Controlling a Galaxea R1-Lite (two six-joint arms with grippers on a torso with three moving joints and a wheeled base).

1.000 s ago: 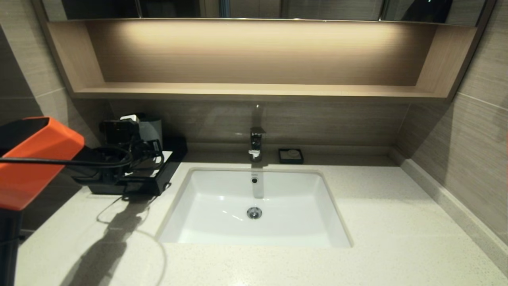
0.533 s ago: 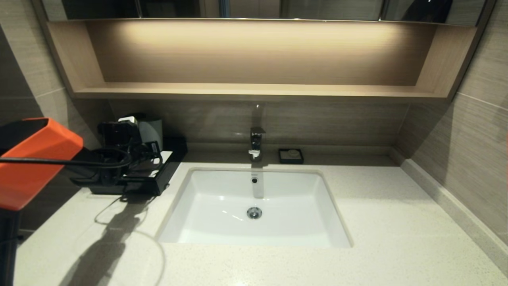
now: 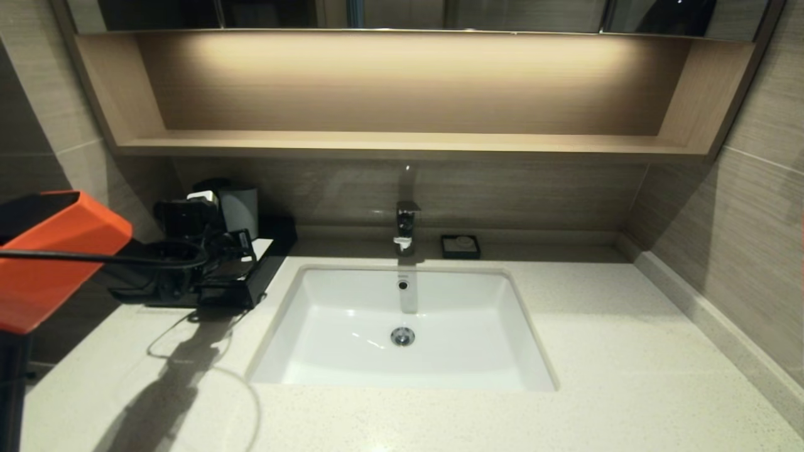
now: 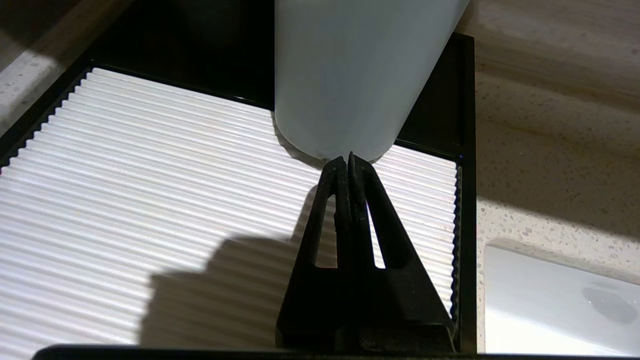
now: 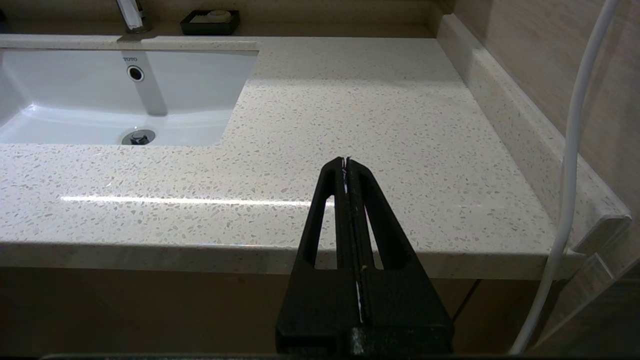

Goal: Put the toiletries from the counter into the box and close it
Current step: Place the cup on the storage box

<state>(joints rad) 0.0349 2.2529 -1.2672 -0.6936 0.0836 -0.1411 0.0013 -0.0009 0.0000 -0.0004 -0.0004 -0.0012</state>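
The box (image 3: 251,285) sits at the counter's (image 3: 615,351) back left, its right edge beside the sink (image 3: 402,326); a cup (image 4: 360,75) stands on its ribbed white top. The left gripper (image 4: 348,160), fingers pressed together, hovers over that top, tips near the cup's base. The right gripper (image 5: 346,162), fingers pressed together, hangs before the counter's front edge.

Head view overlooks the sink (image 3: 402,326); wrist views sit close.

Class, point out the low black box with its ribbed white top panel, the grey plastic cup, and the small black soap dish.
Black box (image 4: 465,100): left wrist view, black rim.
Grey cup (image 4: 350,75): left wrist view, side wall.
Soap dish (image 3: 460,247): head view, front wall.
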